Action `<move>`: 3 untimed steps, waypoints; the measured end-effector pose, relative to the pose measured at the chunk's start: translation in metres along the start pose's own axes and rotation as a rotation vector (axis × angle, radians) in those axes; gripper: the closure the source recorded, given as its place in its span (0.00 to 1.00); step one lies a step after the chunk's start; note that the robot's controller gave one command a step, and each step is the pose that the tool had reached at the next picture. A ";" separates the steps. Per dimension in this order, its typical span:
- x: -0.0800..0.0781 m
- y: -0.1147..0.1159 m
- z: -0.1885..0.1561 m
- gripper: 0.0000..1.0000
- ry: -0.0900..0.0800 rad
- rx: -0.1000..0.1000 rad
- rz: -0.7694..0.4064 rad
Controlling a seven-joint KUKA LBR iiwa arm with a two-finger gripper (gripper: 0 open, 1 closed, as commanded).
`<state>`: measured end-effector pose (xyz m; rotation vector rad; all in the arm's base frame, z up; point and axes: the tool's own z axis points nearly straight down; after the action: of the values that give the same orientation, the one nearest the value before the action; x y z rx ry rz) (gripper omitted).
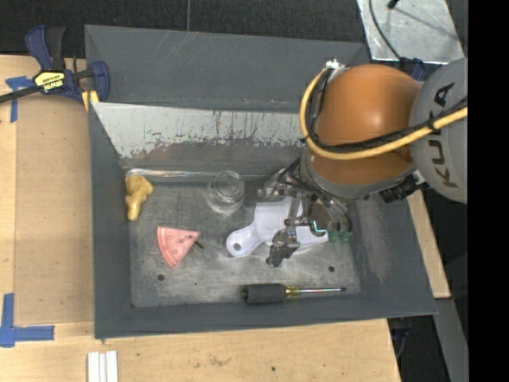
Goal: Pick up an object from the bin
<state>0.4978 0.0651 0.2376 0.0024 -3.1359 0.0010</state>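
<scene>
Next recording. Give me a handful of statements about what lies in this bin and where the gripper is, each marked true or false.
1. The gripper is over the white plastic piece, right of the bin's middle. True.
2. The screwdriver has a red handle. False: its handle is black, and it lies along the near wall.
3. The pink wedge lies in the left half of the bin. True.
4. The yellow figure lies on top of the pink wedge. False: they lie apart, with the figure further back.
5. The clear glass touches the screwdriver. False: it stands near the back wall.
</scene>
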 end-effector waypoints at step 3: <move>-0.055 -0.042 0.132 0.00 -0.013 0.001 -0.246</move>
<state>0.5520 0.0234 0.1055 0.3891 -3.1246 0.0010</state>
